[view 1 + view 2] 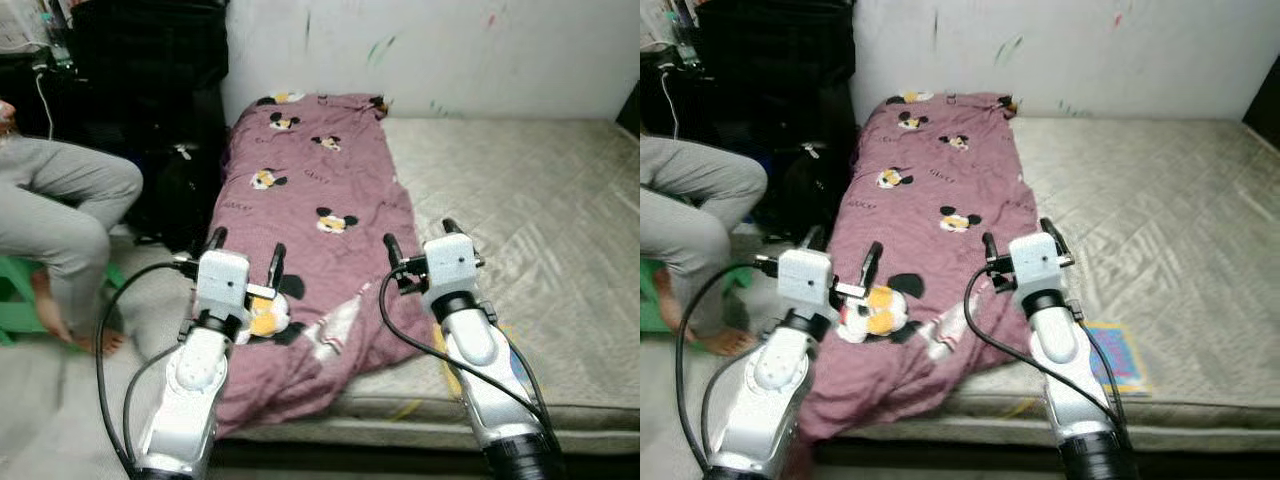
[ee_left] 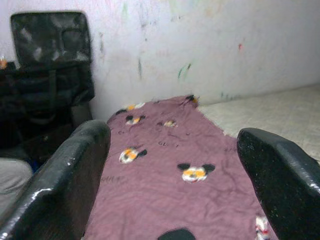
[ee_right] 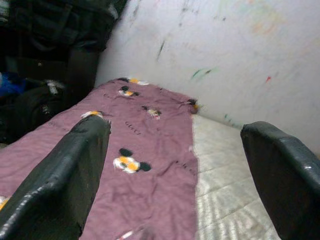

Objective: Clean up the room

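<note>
the purple blanket (image 1: 310,210) lies lengthwise down the left-centre of the frame on the mattress (image 1: 540,230), directly ahead of and below the left gripper (image 1: 246,252) and right gripper (image 1: 422,239), both with jaws wide and empty, the left nearer its bunched lower edge

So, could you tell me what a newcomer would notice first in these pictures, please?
First, the mauve cartoon-mouse blanket, spread along the left side of the pale quilted mattress and drooping over its near edge. Next, the left gripper and right gripper, jaws open above the blanket's near end. A person in grey trousers sits at far left.
</note>
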Motion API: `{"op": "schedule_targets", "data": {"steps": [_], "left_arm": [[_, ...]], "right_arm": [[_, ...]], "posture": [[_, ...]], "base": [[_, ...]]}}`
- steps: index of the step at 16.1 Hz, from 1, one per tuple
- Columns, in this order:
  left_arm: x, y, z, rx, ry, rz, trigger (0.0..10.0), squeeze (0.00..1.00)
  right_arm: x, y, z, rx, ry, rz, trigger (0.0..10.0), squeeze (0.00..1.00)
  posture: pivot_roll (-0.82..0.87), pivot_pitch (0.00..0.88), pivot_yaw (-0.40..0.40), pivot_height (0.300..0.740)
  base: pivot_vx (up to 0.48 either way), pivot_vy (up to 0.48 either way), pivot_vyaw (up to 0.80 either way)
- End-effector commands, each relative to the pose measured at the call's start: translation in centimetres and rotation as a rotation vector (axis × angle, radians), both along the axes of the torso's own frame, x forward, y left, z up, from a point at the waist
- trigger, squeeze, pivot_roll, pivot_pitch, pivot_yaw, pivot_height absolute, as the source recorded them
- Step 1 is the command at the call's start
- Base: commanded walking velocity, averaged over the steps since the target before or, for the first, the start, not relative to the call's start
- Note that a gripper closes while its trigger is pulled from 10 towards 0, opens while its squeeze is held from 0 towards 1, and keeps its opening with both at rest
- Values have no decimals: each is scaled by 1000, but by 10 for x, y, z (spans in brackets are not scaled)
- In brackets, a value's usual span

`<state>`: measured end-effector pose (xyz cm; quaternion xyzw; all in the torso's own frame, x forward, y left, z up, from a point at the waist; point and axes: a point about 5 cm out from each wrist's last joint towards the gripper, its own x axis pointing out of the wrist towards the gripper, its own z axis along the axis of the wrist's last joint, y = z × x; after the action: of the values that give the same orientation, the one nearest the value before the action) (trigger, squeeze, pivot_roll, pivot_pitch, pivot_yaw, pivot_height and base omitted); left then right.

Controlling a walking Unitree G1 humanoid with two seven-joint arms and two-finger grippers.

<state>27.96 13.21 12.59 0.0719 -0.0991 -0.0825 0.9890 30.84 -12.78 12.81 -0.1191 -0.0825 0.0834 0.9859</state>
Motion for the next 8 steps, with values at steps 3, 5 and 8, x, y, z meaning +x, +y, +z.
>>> {"op": "schedule_targets", "data": {"steps": [3, 5, 8], "left_arm": [[4, 0, 3, -3, -12, 5, 10000, 0], [4, -1, 3, -5, -13, 4, 10000, 0], [5, -2, 3, -7, -15, 1, 10000, 0]], "right_arm": [[2, 0, 3, -13, -16, 4, 10000, 0], [2, 0, 3, -17, -20, 6, 10000, 0], [3, 0, 2, -25, -24, 11, 10000, 0]], "posture": [[-93, 0, -4, 740], [-94, 0, -5, 740], [-94, 0, -8, 740]], "base": [[0, -330, 0], [0, -326, 0], [0, -330, 0]]}}
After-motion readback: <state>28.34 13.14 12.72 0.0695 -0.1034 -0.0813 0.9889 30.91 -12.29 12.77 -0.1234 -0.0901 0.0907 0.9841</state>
